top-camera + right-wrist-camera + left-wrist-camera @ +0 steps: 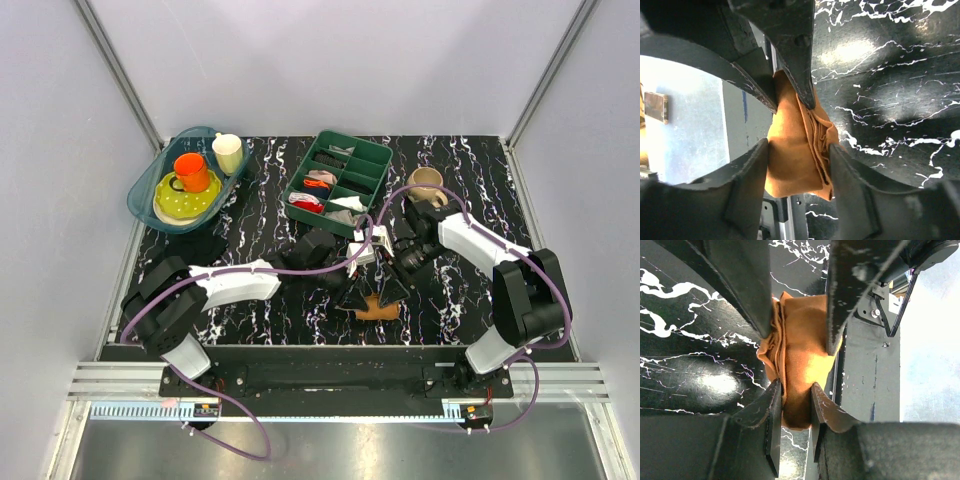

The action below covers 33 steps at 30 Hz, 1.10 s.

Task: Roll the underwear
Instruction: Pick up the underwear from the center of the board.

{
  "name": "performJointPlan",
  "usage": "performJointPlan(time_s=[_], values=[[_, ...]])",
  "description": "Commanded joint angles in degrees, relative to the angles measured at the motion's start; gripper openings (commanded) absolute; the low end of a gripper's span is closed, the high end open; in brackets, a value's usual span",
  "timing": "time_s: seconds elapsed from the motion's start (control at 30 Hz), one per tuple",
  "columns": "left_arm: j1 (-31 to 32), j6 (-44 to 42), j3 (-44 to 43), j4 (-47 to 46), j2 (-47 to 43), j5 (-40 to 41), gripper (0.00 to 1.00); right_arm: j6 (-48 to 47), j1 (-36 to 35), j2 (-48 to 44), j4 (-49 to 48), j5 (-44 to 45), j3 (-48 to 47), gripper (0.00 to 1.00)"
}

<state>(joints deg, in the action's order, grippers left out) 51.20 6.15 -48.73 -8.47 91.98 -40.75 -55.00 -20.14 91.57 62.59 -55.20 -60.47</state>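
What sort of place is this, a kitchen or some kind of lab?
Likely a robot test cell, not a kitchen: pale walls on aluminium posts box in the black marbled table; the left arm and right arm are bolted at its near edge; a green sorting tray holds props.

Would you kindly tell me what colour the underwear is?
The underwear is rust-orange, clearest in the left wrist view.

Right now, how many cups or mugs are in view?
3: an orange cup in the teal basin, a cream cup at that basin's far end, and a tan mug right of the green organizer tray. Others may be hidden.
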Motion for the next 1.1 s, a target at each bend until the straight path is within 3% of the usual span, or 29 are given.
performJointPlan(time_s=[0.0, 0.03, 0.07, 0.17, 0.4, 0.5, 0.53, 0.63, 0.67, 0.83, 1.07], values=[[-0.40, -0.35, -0.84, -5.77, -3.39, 0.85, 0.08, 2.18, -1.22, -1.13, 0.16, -1.23, -1.14, 0.46], [-0.49, -0.26, -0.67, -5.77, -3.39, 0.85, 0.08, 1.57, -1.22, -0.78, 0.69, -1.31, -1.41, 0.38], [-0.49, -0.26, -0.66, -5.86, -3.39, 0.76, 0.08, 1.48, -1.22, -0.69, 1.39, -1.49, -1.84, 0.22], [-0.75, -0.44, -0.40, -5.42, -3.48, 0.68, 0.08, -1.06, -1.22, -0.16, 4.28, -2.98, -2.63, 0.10], [-1.01, -1.14, -0.22, -4.37, -3.92, 0.85, 0.08, -2.21, -1.22, -0.51, 5.88, -4.57, -3.25, 0.08], [-1.01, -2.28, -0.23, -3.22, -4.27, 1.02, 0.08, -2.13, -1.13, -0.78, 6.05, -4.48, -3.60, 0.46], [-1.01, -2.72, -0.05, -3.13, -4.71, 1.20, 0.08, -2.47, -1.22, -0.95, 6.40, -4.39, -3.78, 0.67], [-1.01, -3.51, 0.65, -2.78, -5.85, 1.73, 0.09, -1.69, -1.22, -2.97, 4.92, -3.87, -3.69, 0.84], [-1.01, -3.78, 0.91, -2.52, -6.03, 1.90, 0.09, -0.38, -1.22, -3.50, 3.69, -3.51, -3.69, 0.99], [-1.01, -4.66, 2.59, -2.87, -8.22, 2.08, 0.09, 5.25, -0.43, -7.45, -1.67, -0.52, -3.78, 1.00], [-1.01, -5.62, 4.26, -2.69, -10.86, 1.82, 0.09, 6.93, 2.91, -7.02, -1.77, -0.44, -5.98, 1.00]])
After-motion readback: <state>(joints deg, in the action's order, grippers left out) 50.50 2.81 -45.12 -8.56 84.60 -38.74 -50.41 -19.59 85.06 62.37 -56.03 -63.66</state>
